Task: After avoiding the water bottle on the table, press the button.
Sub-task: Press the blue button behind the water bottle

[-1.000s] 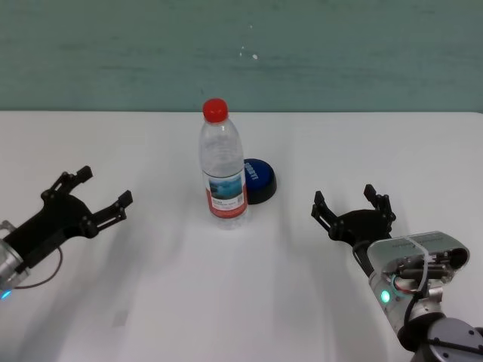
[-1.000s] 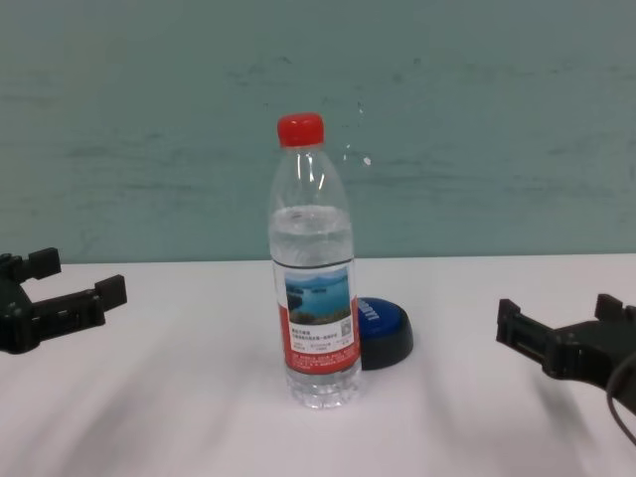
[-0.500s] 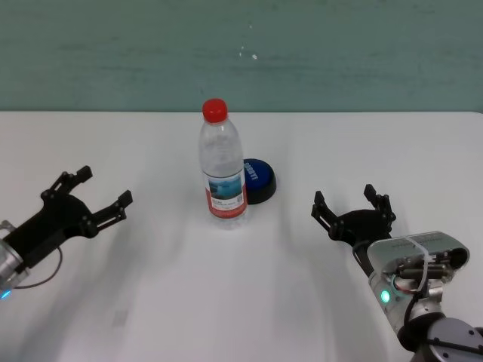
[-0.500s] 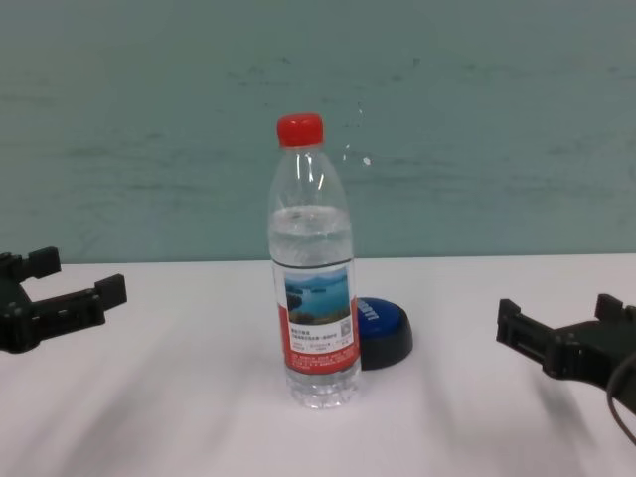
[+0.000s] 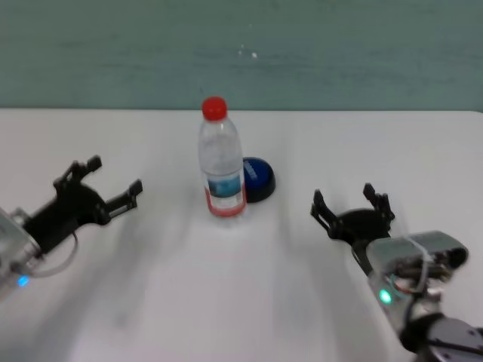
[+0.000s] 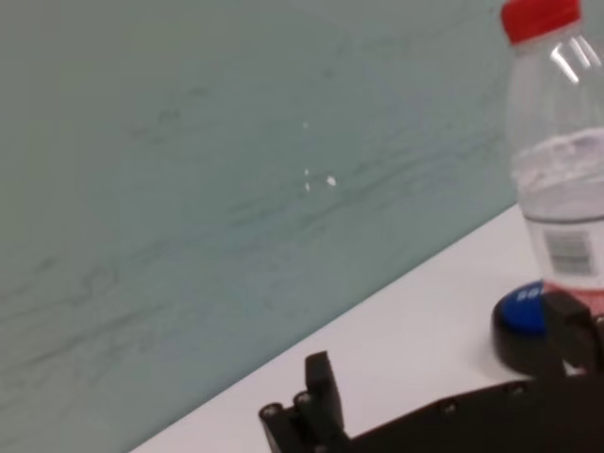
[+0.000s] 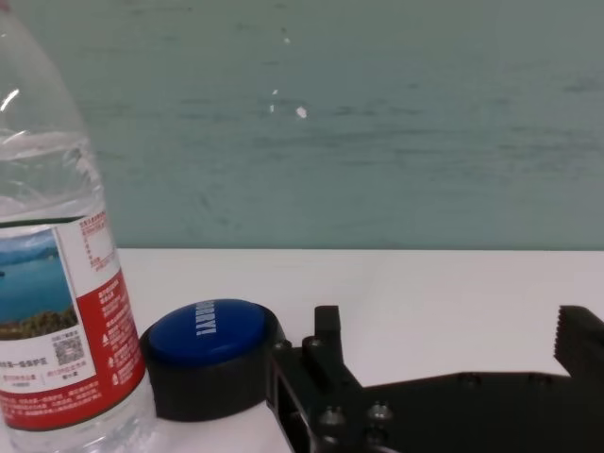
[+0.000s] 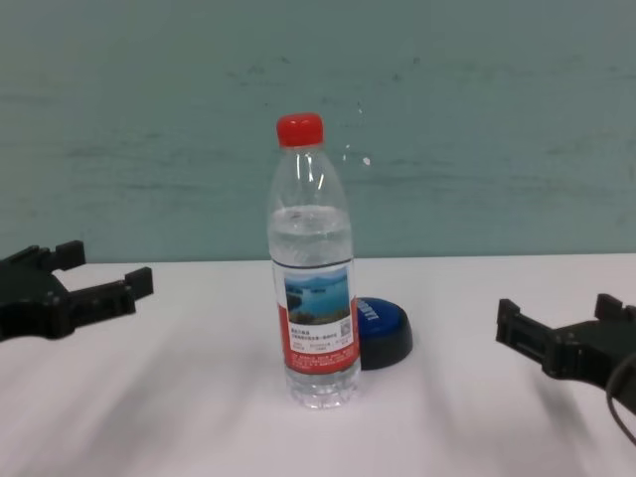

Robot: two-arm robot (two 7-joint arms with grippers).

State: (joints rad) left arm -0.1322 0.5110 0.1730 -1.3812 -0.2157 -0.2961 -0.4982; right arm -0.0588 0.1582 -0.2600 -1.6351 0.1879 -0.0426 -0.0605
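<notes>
The water bottle (image 5: 221,166), clear with a red cap, stands upright mid-table; it also shows in the chest view (image 8: 313,288). The blue button (image 5: 258,178) sits just behind and to its right, partly hidden by the bottle in the chest view (image 8: 384,329). My left gripper (image 5: 113,177) is open and empty, left of the bottle and apart from it. My right gripper (image 5: 345,202) is open and empty, right of the button. The right wrist view shows the button (image 7: 212,354) beside the bottle (image 7: 47,264). The left wrist view shows the bottle (image 6: 562,170) in front of the button (image 6: 519,321).
The white table (image 5: 226,302) reaches back to a teal wall (image 5: 339,53). Nothing else stands on it. Bare tabletop lies between my left gripper and the bottle, as the chest view (image 8: 199,427) also shows.
My left gripper has moved right and a little farther back, toward the bottle. The right gripper, bottle and button have not moved.
</notes>
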